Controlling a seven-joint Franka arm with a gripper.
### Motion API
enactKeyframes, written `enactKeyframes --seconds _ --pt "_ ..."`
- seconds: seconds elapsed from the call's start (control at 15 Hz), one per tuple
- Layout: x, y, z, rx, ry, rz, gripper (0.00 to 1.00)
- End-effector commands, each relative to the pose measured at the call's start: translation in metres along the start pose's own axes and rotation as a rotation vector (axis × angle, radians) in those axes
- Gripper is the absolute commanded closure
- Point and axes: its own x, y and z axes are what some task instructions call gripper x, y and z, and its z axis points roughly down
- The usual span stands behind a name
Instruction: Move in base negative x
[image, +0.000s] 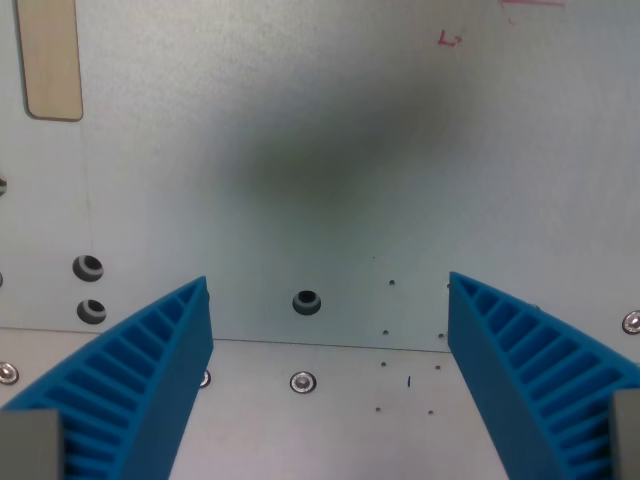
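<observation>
My gripper (328, 285) is open and empty, looking straight down on a pale grey metal plate (330, 120). Its two blue ribbed fingers show at the bottom: one finger (140, 375) at the wrist view's left and the other finger (535, 365) at the wrist view's right, with a wide gap between them. Nothing lies between the fingers except the plate's surface and a dark hole (306, 302). The gripper's soft shadow falls on the plate above the fingers.
The plate has a seam (330, 346) across the lower part, with screws (302, 381) below it. Two more holes (89, 268) sit at the left. A tan slot (52, 60) is at the top left. Red pen marks (450, 39) are at the top right.
</observation>
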Motion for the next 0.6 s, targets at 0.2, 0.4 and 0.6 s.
enactKeyframes --seconds 0.2,0.4,0.6 --pt "-0.015 -0.003 -0.002 0.000 0.007 0.000 0.00" --pt "-0.030 -0.007 -0.001 0.000 0.007 0.000 0.00" --pt "-0.045 -0.010 0.001 0.000 0.007 0.000 0.00"
